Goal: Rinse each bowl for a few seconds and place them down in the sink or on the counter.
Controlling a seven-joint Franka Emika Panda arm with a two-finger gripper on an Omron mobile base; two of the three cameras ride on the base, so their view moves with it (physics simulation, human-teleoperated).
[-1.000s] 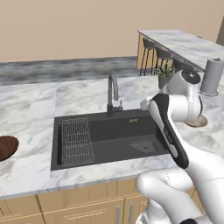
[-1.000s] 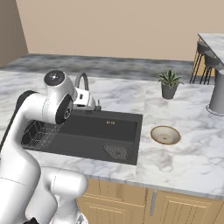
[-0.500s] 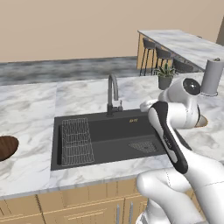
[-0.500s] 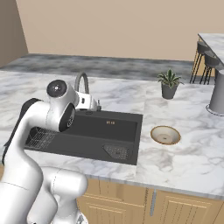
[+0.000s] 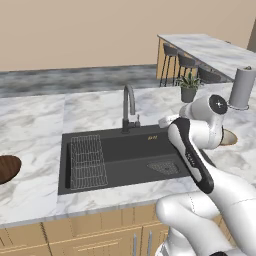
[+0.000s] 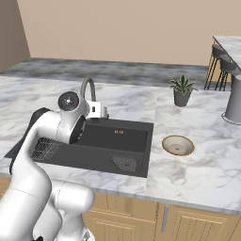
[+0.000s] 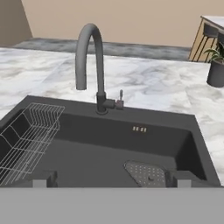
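**My gripper over the sink, both bowls on the table**

My gripper point(image 7: 112, 178) hangs above the near edge of the sink point(image 5: 125, 145), looking across the basin toward the tap point(image 7: 89, 65). Its 2 fingertips point(image 7: 43, 178) stand wide apart with nothing between them, so it is released and holds nothing.

Taking the sink as my landmark: the wire rack point(image 7: 26, 135) sits inside it at the left end, and the mesh strainer point(image 7: 146, 173) lies on its floor toward the right front. The tap rises from the back rim, near the middle, with a small lever just to its right.

The pale bowl point(image 6: 177, 145) with the tan rim rests on the table point(image 6: 197, 169) just right of the sink, upright and apart from the basin's edge. The dark brown bowl point(image 5: 7, 169) lies on the table well to the left of the sink, partly cut off by the edge of the left base view.

Behind the sink and to the right, a potted plant point(image 6: 181, 90) stands on the table. Farther right, a grey cylinder point(image 5: 242, 88) stands upright.
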